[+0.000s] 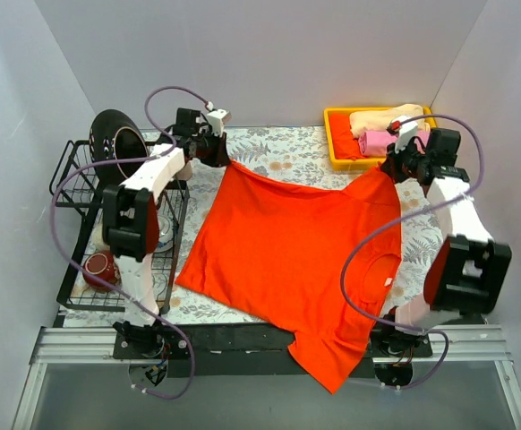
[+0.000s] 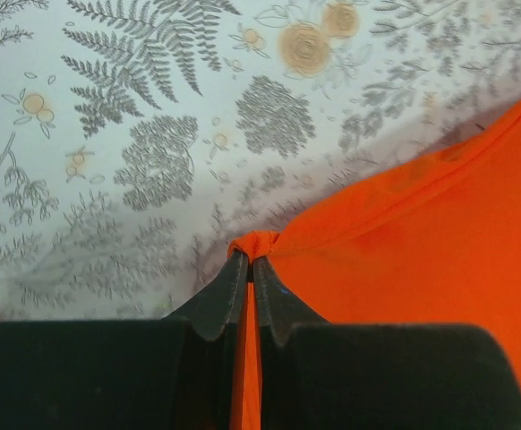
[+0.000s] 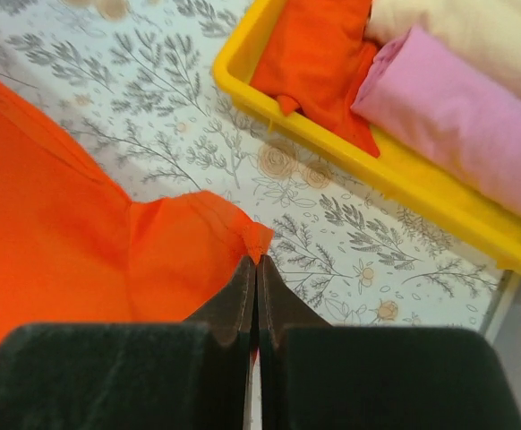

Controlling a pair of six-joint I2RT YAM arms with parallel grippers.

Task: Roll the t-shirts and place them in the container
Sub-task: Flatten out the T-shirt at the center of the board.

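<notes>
A bright orange-red t-shirt (image 1: 287,255) is held up in the air over the floral cloth, its near part hanging over the front edge. My left gripper (image 1: 222,154) is shut on its far left corner; the pinched cloth shows in the left wrist view (image 2: 253,244). My right gripper (image 1: 393,167) is shut on its far right corner, which shows in the right wrist view (image 3: 259,240). The far edge is stretched between the two grippers. A small white tag (image 1: 388,283) shows near the collar. Pink (image 1: 377,141), beige (image 1: 381,119) and orange-red (image 1: 344,139) bundles lie in the yellow tray (image 1: 332,159).
A black wire rack (image 1: 81,233) stands at the left with a dark bowl (image 1: 117,136) and a red cup (image 1: 99,266). The yellow tray's rim (image 3: 332,152) lies close beyond the right gripper. Grey walls enclose the table on three sides.
</notes>
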